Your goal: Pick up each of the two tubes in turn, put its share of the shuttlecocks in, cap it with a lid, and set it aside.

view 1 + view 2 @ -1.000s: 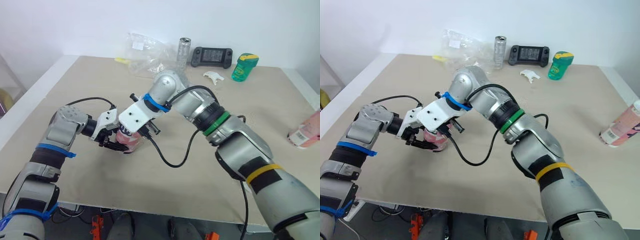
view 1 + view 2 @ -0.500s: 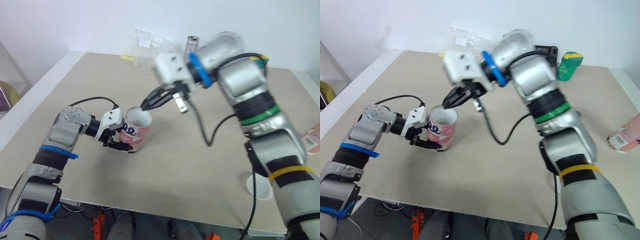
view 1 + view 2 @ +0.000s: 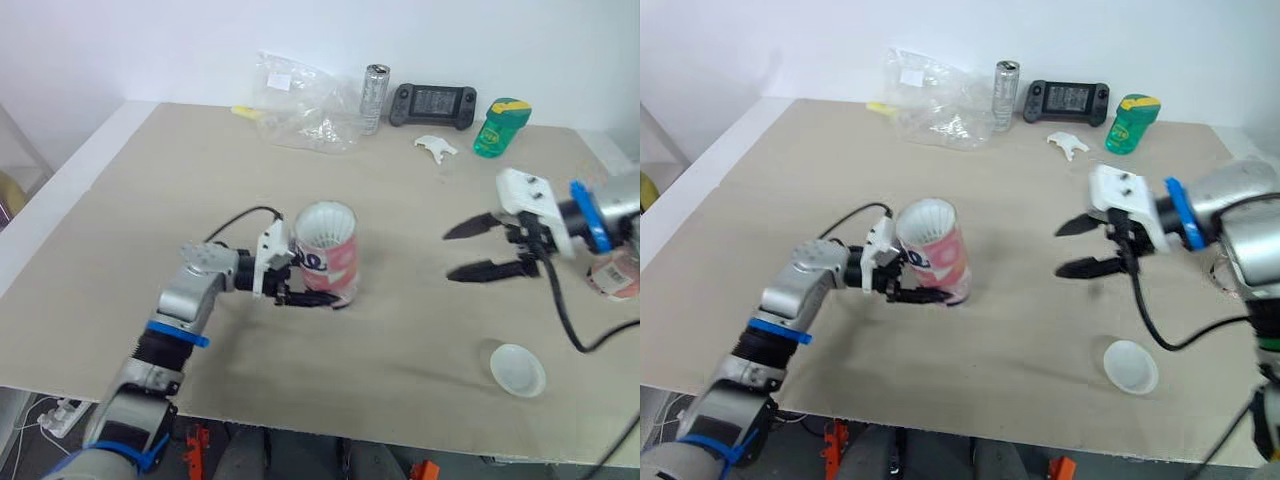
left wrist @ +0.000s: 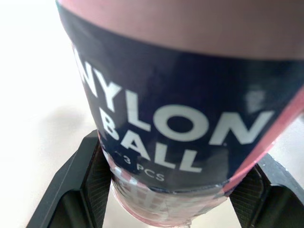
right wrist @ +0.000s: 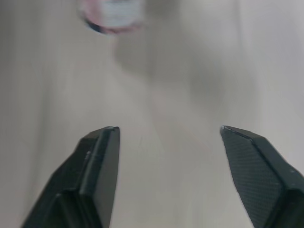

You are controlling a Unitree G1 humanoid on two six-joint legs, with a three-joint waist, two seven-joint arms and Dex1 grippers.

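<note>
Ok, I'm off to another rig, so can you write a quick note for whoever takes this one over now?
Left gripper shut on the standing pink tube, shuttlecock feathers at its open top.
Right gripper open, empty, over the table.
White lid lies near the front edge; second tube at the right edge.
Loading looks done; still to do: cap, set aside.

— What's lined up along the far edge of the table [image 3: 110, 250]?
— A crumpled clear plastic bag [image 3: 300, 100], a silver can [image 3: 373, 97] upright just beside it, then a black handheld console [image 3: 433, 103] and a green bottle [image 3: 495, 127].
— Anything nearer?
— A small white piece [image 3: 434, 149], just in front of the console.
</note>
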